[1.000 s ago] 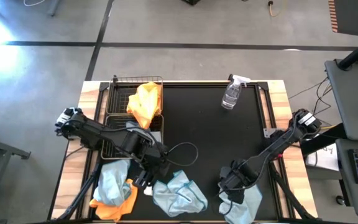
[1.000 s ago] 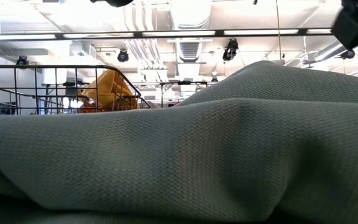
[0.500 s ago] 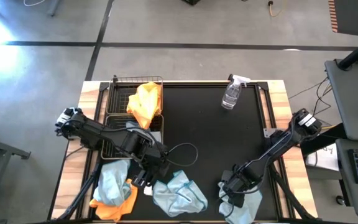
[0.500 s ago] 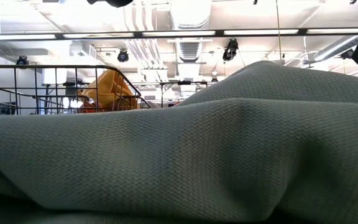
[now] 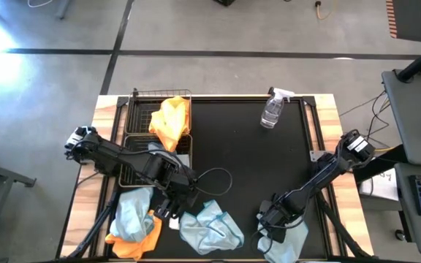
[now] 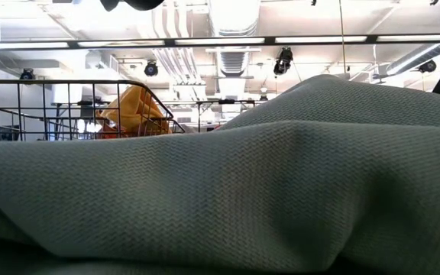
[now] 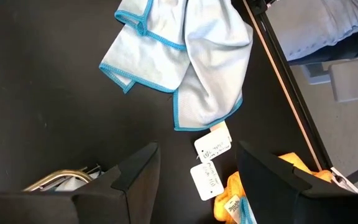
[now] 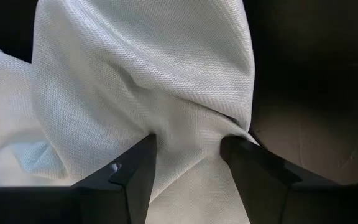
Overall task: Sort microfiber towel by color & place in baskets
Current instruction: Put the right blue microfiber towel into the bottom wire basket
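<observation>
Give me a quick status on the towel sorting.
Right gripper open, straddling a pale blue towel fold. Left gripper open, empty. Orange towel in basket. Nothing blocking.

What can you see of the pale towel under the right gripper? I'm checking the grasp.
The pale towel is soft woven cloth, crumpled into a raised fold at the table's near right corner. The right gripper is down on it, its open fingers pressed either side of the fold. It lies on the black mat, not lifted.

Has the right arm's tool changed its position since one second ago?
Yes. In the high view the right tool has gone toward the table's near edge, farther from the clear plastic spray bottle, down onto the pale blue-grey towel.
</observation>
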Robot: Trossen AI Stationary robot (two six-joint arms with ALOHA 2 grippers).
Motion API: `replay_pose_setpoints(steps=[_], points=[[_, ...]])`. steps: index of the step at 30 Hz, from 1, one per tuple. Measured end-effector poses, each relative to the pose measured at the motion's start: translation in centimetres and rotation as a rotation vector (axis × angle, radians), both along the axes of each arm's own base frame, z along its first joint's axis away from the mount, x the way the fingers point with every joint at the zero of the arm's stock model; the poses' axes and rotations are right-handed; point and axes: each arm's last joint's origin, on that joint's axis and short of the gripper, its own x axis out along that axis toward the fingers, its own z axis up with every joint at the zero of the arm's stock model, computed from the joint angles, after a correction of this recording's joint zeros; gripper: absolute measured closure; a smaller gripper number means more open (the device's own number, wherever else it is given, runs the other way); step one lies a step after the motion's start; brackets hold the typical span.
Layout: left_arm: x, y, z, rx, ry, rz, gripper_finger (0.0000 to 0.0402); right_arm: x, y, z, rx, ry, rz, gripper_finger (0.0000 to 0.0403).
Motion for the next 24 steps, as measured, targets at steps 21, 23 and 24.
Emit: replay_pose_setpoints(steps=[21,23,24], points=[[-0.42,0.16,-0.15,0.014,0.05,0.016,0.0208,0.42,0.48,0.63,0.059,-0.037,0.069,0.0389],[-0.5,0.18,-0.17,0.013,0.063,0.032,0.0208,0.32,0.43,0.78,0.064,-0.034,0.071,0.0391],[-0.56,0.22,-0.2,0.015,0.073,0.04,0.0208,0.28,0.4,0.89,0.067,-0.033,0.071,0.0391]])
